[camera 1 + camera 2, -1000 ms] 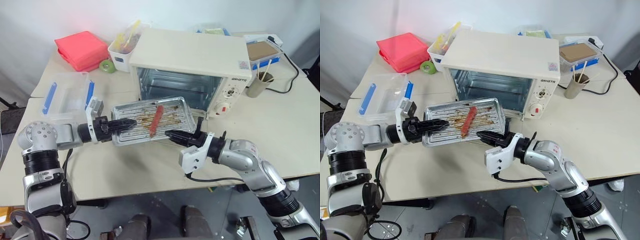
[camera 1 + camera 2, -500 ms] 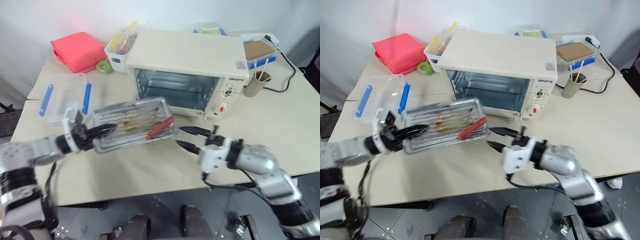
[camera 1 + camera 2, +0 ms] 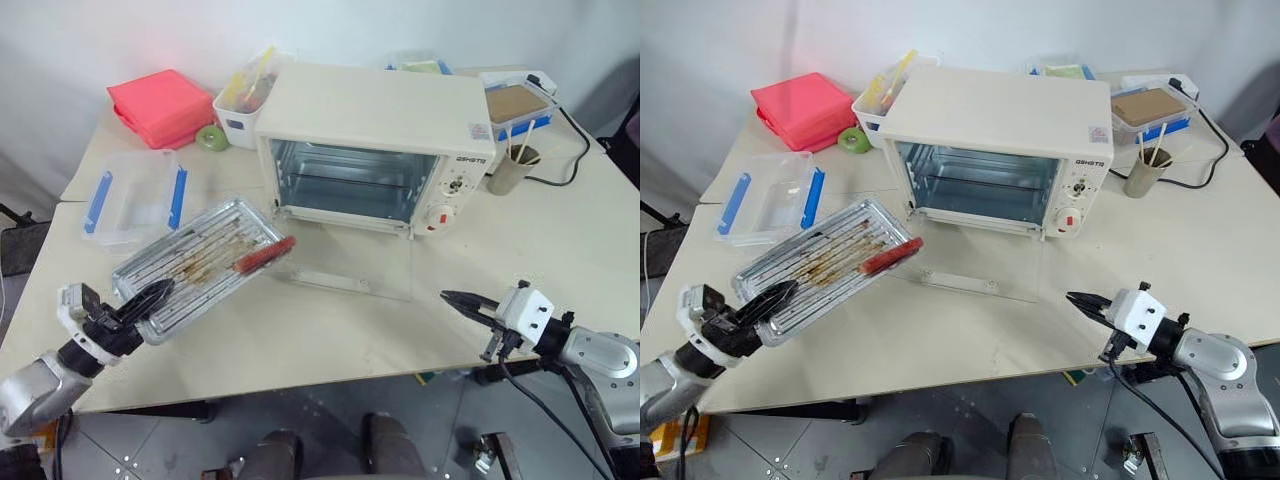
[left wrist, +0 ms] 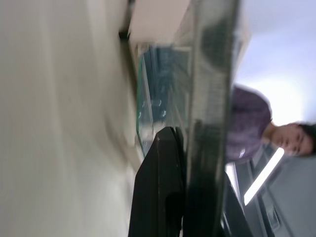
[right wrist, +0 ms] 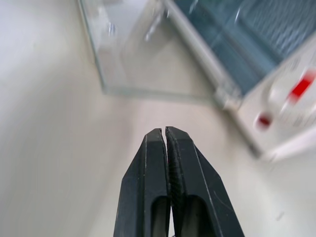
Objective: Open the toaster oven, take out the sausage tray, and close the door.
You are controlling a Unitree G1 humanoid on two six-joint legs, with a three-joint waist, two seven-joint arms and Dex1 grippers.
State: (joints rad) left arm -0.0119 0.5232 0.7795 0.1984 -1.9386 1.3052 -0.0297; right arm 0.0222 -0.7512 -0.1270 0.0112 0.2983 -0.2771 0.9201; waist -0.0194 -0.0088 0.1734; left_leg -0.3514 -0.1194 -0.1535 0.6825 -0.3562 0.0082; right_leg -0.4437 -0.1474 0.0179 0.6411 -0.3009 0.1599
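Sausage tray (image 3: 200, 262): out of the oven, at about 8 o'clock from it, over the front-left part of the table (image 3: 560, 250). Held by the middle of one short side, tilted; whether its far edge touches the table cannot be told. Ridged floor grease-stained. One red sausage (image 3: 264, 253) lies against the tray's right rim.

Left gripper (image 3: 148, 297): clamped on the middle of the tray's near-left short side, fingers pinching the rim. In the left wrist view the black fingers (image 4: 160, 192) sit tight against the tray's edge.

Toaster oven (image 3: 385, 125): centre-back of the table, cavity bare apart from the wire rack. The door (image 3: 345, 265) lies fully dropped, glass flat on the table in front of the cavity, bar handle at its near edge.

Right gripper (image 3: 452, 298): at about 4 o'clock from the oven, near the table's front edge, clear of the door. Fingers pressed together on nothing; the right wrist view shows the tips (image 5: 166, 143) meeting.

Around: clear plastic box with blue clips (image 3: 135, 195) at 9 o'clock from the oven; red folded cloth (image 3: 160, 100) at 10 o'clock; white bin of utensils (image 3: 243, 98) just beside the oven's back-left corner; cup with sticks (image 3: 515, 165) at 3 o'clock.
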